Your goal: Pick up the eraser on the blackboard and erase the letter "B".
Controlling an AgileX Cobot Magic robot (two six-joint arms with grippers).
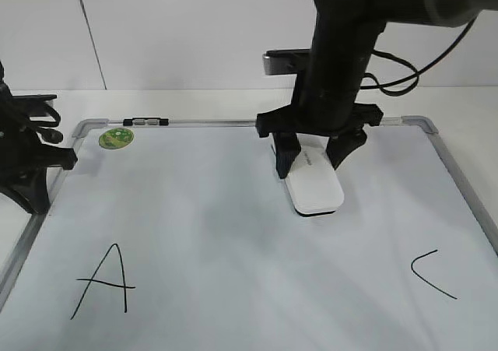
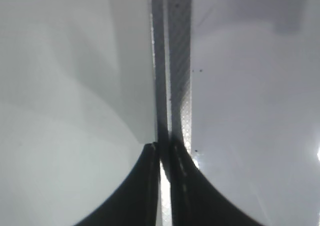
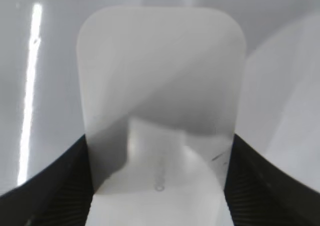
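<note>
Exterior view: one eraser (image 1: 313, 183), two letters, one green sticker (image 1: 116, 138).

The left pincer (image 2: 161, 161) sits at the bottom, its dark fingers (image 2: 137, 196) pressed together, right over the blackboard (image 2: 250, 110) and its silver frame (image 2: 179, 60), with the pale counter (image 2: 65, 110) alongside.

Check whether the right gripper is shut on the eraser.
Shut on it: the right gripper fingers press both sides of the eraser.
</note>
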